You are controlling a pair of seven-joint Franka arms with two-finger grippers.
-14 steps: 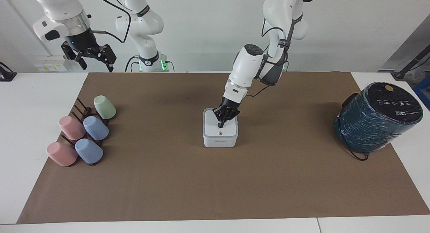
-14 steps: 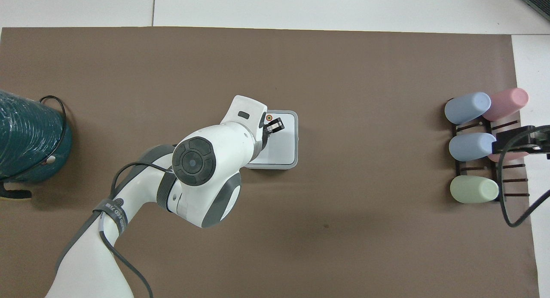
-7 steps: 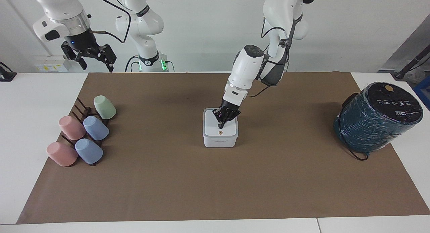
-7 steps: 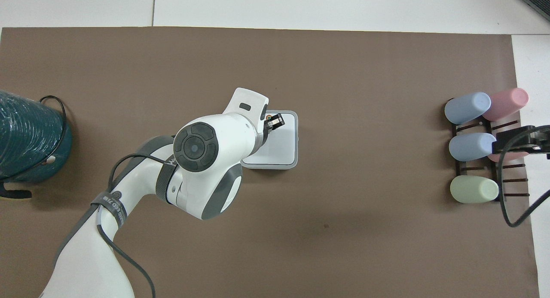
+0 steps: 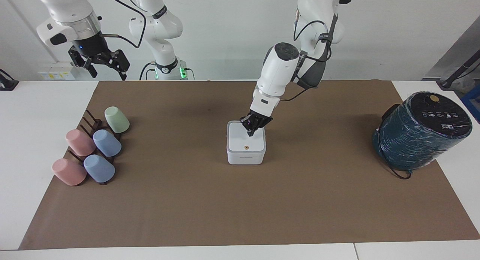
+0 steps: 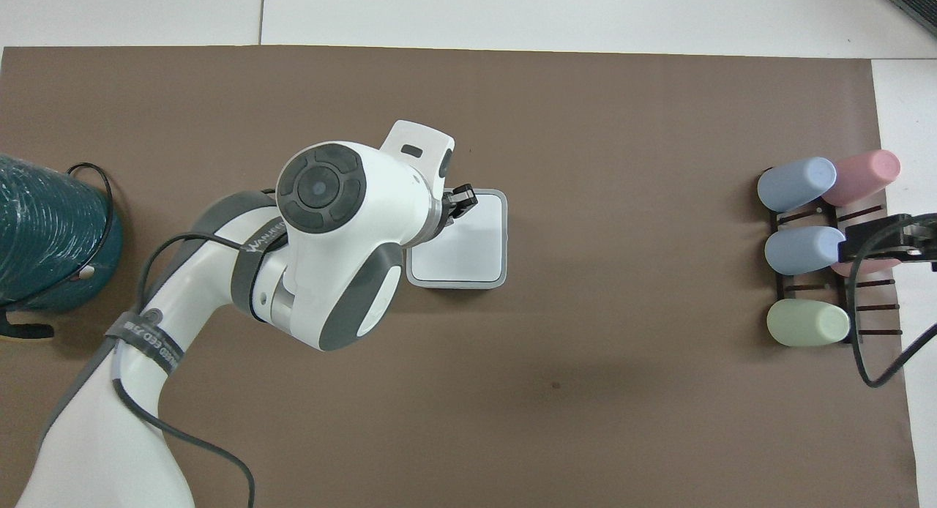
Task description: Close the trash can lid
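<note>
the trash can (image 5: 246, 149) sits in the middle of the brown mat (image 5: 240, 200) on the tabletop. its lid (image 5: 246, 140) lies flat on top, so it looks shut. the left claw (image 5: 252, 132), fingers pressed together, is just over the lid's edge farthest from the robots. a good finish is to go straight up and not bump the can. the right claw (image 5: 100, 65), fingers apart, waits over its own end of the tabletop.
</note>
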